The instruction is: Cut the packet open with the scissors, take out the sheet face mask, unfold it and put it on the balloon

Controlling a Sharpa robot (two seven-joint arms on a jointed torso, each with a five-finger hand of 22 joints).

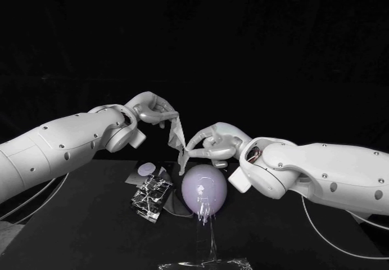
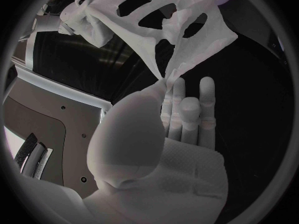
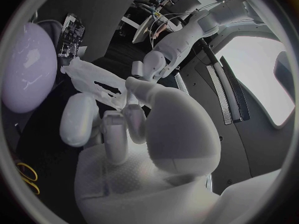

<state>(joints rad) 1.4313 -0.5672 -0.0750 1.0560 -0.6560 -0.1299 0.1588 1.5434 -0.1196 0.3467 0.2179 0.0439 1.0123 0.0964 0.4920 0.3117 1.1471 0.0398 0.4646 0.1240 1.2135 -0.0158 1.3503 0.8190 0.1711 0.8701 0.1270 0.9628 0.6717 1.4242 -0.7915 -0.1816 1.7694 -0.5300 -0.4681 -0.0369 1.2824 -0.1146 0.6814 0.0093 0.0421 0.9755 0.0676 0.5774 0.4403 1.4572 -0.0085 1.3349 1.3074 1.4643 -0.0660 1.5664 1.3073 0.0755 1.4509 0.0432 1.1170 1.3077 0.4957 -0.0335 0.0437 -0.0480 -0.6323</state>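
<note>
Black table (image 1: pixel 81 236) against a dark background. You see the sheet face mask (image 1: pixel 176 139) held in the air between both hands, just above the pale balloon (image 1: pixel 203 191). The left hand (image 1: pixel 152 109) pinches its upper end and the right hand (image 1: pixel 212 142) grips its lower end. The crumpled clear packet (image 1: pixel 152 194) lies on the table just left of the balloon.

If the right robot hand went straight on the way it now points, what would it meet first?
The right robot hand pinches the sheet mask, so that comes first; beyond it, probably the left robot hand, though depth is unclear.
</note>
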